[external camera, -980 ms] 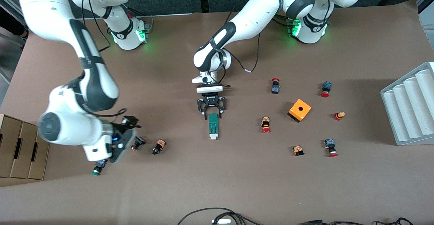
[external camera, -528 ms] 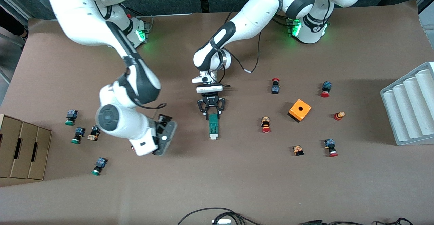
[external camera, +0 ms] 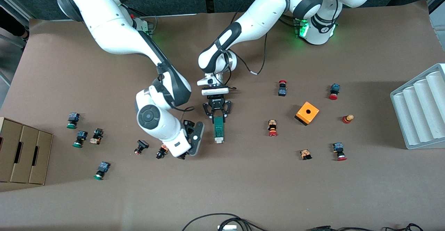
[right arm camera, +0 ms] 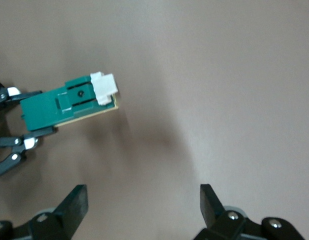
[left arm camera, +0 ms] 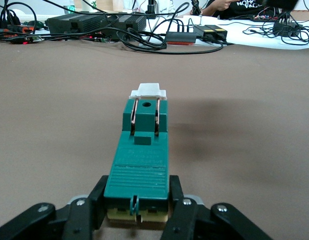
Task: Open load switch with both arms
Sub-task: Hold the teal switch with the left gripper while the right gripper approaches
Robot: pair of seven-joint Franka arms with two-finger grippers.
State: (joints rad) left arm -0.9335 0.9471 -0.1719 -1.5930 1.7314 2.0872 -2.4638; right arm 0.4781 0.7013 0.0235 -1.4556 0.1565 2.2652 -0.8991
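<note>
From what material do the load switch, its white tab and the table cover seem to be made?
Load switch: probably moulded plastic, dark green and matte, judging by its fine ribs and crisp edges; two copper-coloured metal strips run along its top. White tab: likely plastic, smooth and slightly glossy. Table cover: looks like brown paper or thin felt, matte, no sheen.

Lying on table (external camera: 243, 189) near its middle: load switch (external camera: 218, 130), tab end (external camera: 218, 140) pointing toward front camera. Gripping switch's opposite end: left gripper (external camera: 217, 117). Hanging just beside switch, toward right arm's end: right gripper (external camera: 192, 137). Sitting well apart, toward left arm's end: cube with hole (external camera: 307, 113).
</note>
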